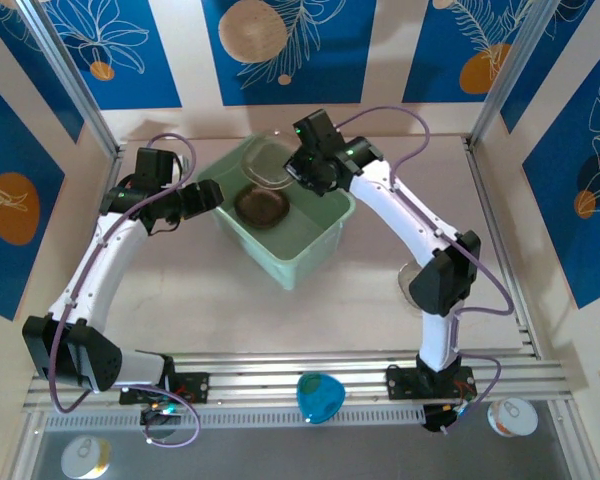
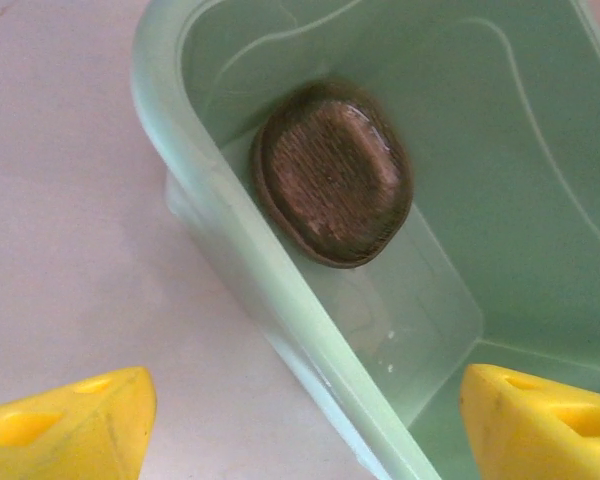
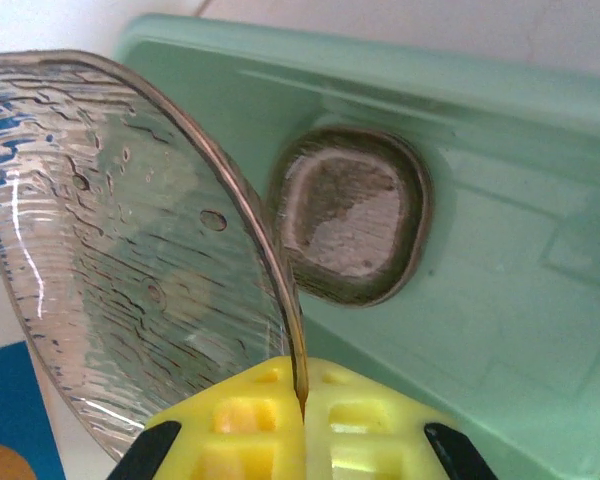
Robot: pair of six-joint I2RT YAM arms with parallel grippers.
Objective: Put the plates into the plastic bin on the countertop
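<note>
The right gripper [image 3: 302, 385] is clenched on the rim of a clear plate [image 3: 130, 250]. Its yellow fingers pinch the edge so that the plate stands almost on edge, tilted, over the plastic bin [image 3: 500, 300]. Nothing stands between that plate and the bin's open mouth. Below and just beside it, a brown plate [image 3: 350, 215] lies flat on the bin's floor.

Across the bin, the left gripper [image 2: 305, 430] is spread wide with nothing in it. One yellow finger hangs over the countertop [image 2: 60, 200] and the other over the bin's inside, with the rolled rim running beneath between them. The brown plate lies ahead of that gripper, close to the wall.

Farther out, a pale plate [image 1: 408, 285] rests on the countertop, partly hidden behind the right arm's elbow and well apart from the bin. A blue dish [image 1: 320, 397] sits on the front rail [image 1: 280, 375] between the two arm bases.

The held plate is see-through, rippled all over, with a thin dark edge and a few small bubbles. The brown one is a rounded square, ribbed and glossy in its centre. The bin is mint green with tapered walls.
</note>
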